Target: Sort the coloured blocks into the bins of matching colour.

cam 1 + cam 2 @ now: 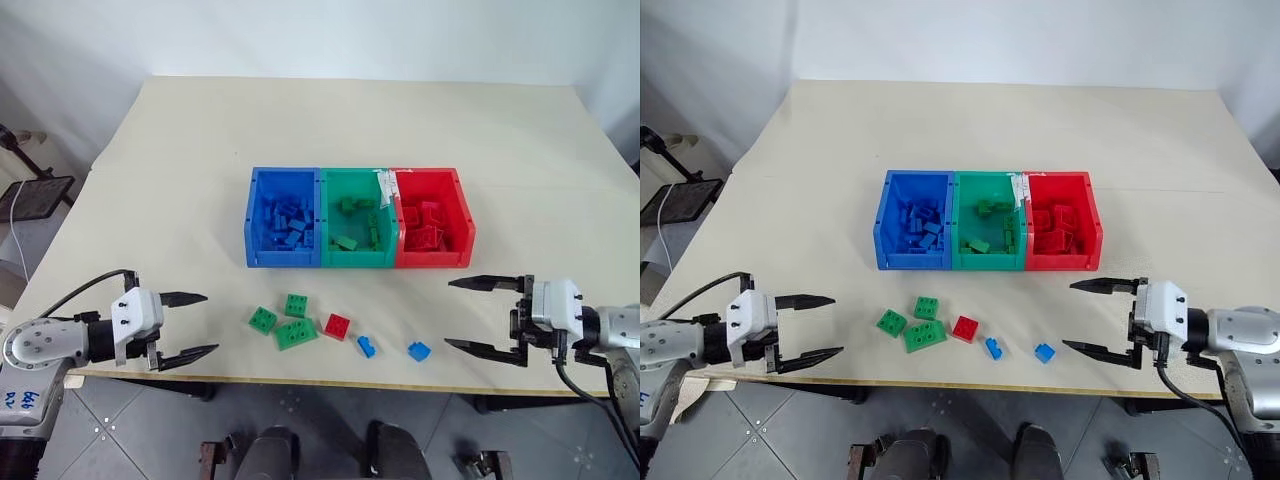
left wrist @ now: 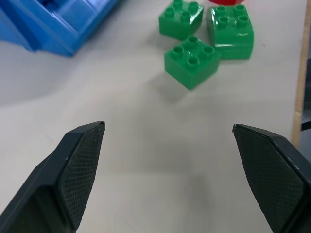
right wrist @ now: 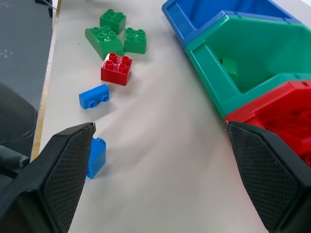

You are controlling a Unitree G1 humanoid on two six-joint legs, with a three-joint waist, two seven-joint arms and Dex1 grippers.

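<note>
Just ahead of the left gripper (image 1: pixel 185 325), fingers wide apart and empty, three green blocks (image 1: pixel 284 321) lie on the counter (image 1: pixel 180 200) before the bins (image 1: pixel 358 232); right gripper (image 1: pixel 470 314), equally wide and empty, is nearer the blue blocks (image 1: pixel 419 351).

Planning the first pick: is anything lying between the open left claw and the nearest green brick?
No. The left wrist view shows bare cream tabletop between the open left claw and the nearest small green studded plastic brick.
</note>
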